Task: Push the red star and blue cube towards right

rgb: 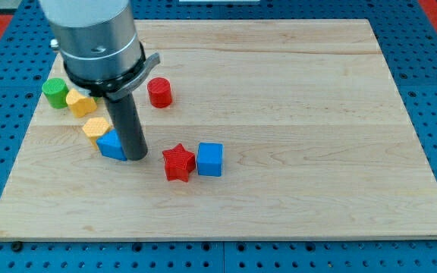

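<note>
The red star (178, 162) lies on the wooden board a little left of centre, low in the view. The blue cube (210, 159) sits right beside it on its right, touching it. My tip (136, 156) rests on the board left of the red star, a small gap away. It stands against the right side of another blue block (111, 145), which the rod partly hides.
A red cylinder (159, 92) stands above the star. At the view's left are a green cylinder (54, 92) and two yellow blocks (80, 101) (95, 127). The board's edge (218, 238) runs along the view's bottom, with blue pegboard around it.
</note>
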You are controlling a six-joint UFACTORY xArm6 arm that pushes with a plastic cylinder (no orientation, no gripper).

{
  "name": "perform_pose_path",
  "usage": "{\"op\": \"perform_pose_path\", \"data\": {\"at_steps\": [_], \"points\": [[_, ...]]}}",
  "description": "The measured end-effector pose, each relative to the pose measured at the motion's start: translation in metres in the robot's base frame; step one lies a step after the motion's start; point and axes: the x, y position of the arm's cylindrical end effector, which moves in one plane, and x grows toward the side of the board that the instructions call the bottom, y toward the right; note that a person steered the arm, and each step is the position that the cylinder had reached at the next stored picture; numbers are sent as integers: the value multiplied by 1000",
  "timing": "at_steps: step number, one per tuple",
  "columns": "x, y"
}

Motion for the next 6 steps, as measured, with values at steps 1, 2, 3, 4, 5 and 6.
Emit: {"op": "perform_pose_path", "data": {"at_steps": [1,2,3,4,5,6], "points": [[3,50],[14,58],[14,84],[14,121],[14,183],[14,236]]}}
